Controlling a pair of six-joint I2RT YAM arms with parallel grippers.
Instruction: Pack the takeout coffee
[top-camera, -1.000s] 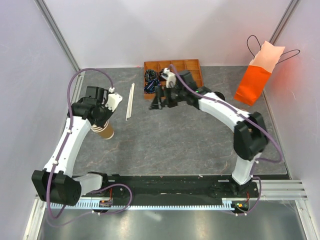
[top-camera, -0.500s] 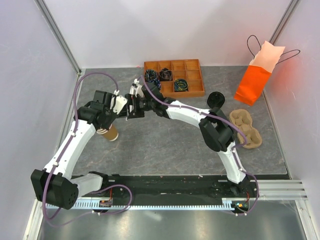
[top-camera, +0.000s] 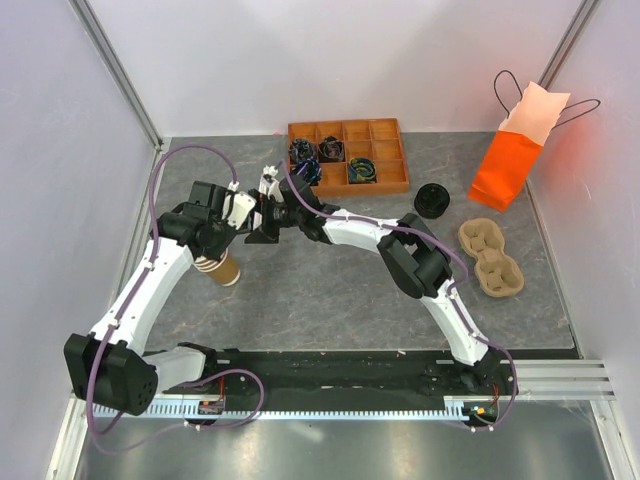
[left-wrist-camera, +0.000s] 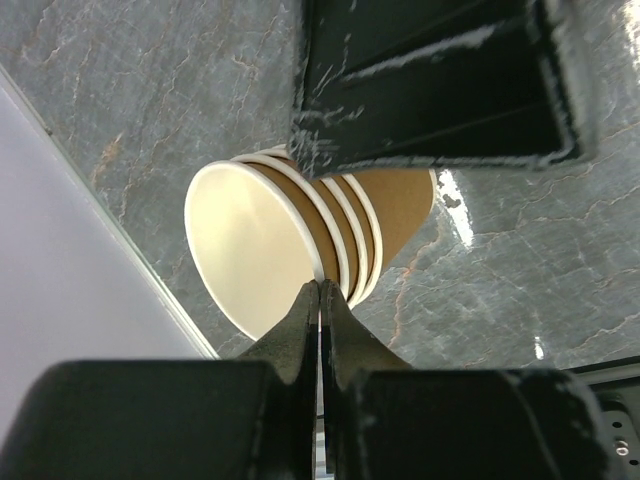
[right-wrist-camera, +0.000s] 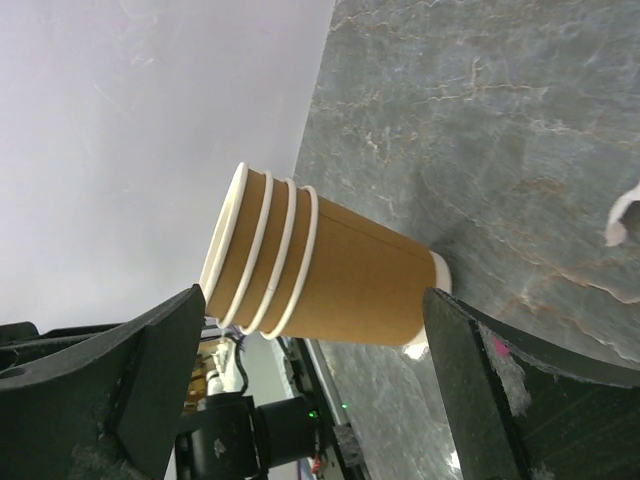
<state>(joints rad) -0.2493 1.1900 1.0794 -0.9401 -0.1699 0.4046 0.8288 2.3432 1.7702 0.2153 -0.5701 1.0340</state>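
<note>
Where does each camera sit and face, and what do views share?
Top external: above and behind the bases, looking down at the table; both arms show.
Left wrist: on the left arm, facing down into the stack of cups; its shut left pincer shows.
Right wrist: on the right arm, facing the stack side-on; its open right pincer straddles it.
Shared: all three show the stack.

The right arm (top-camera: 350, 225) has swung left across the worktop (top-camera: 330, 290). Its right jaws now sit wide open beside the stack of tan paper cups (top-camera: 226, 268). The stack slid a little right. A round black plastic lid (top-camera: 432, 200) and a brown cardboard cup holder (top-camera: 490, 258) now show.
</note>
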